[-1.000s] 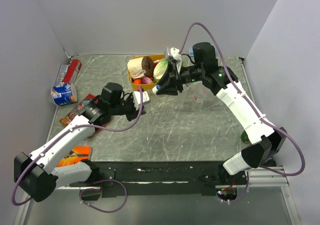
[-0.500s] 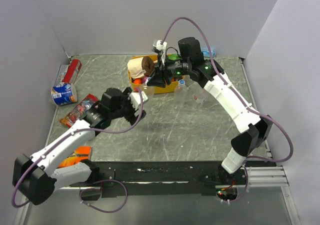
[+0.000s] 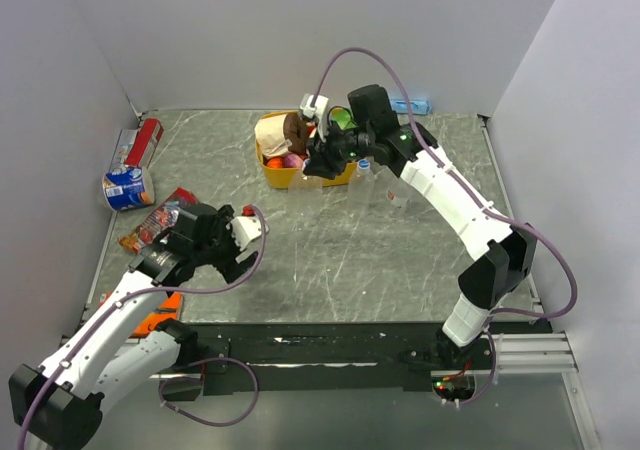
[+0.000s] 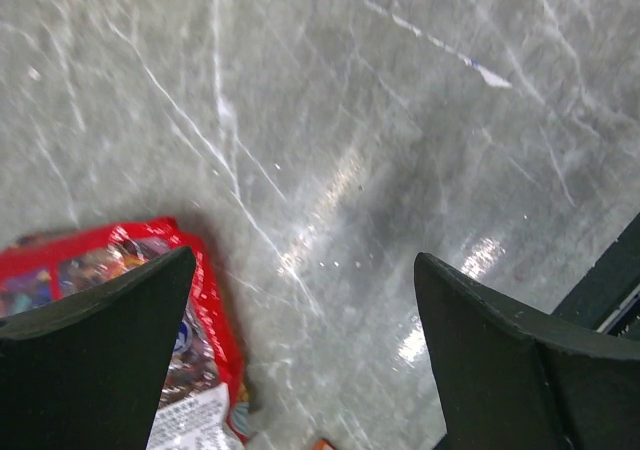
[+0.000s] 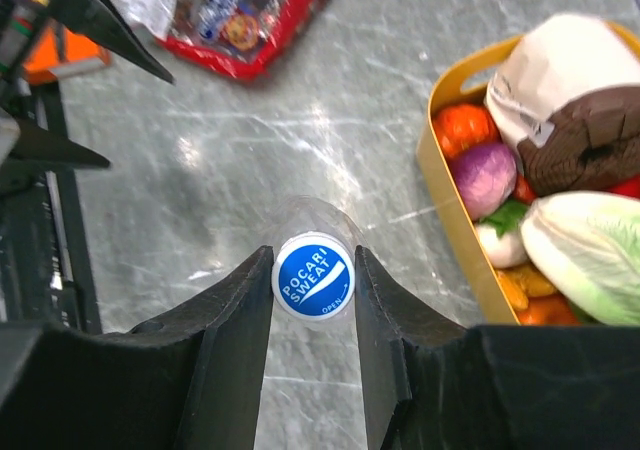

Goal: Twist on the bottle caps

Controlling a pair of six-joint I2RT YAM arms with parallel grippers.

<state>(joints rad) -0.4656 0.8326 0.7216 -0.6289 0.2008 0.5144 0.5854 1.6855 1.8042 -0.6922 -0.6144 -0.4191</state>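
Left gripper (image 3: 245, 236) pulled back toward lower left, jaws wide, empty; right gripper (image 5: 313, 262) clamped the blue cap (image 5: 313, 276), bottle (image 5: 300, 216) seemingly capped.

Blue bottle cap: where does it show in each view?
Top external: hidden under the right gripper, by the yellow tub.
Left wrist: not in it.
Right wrist: blue cap at centre, between the fingers.
Shared landmark: red snack packet, seen in all three.

Top view: high, behind me, looking down. Wrist views: close, facing table (image 4: 330, 120); both catch red packet (image 5: 230, 15).
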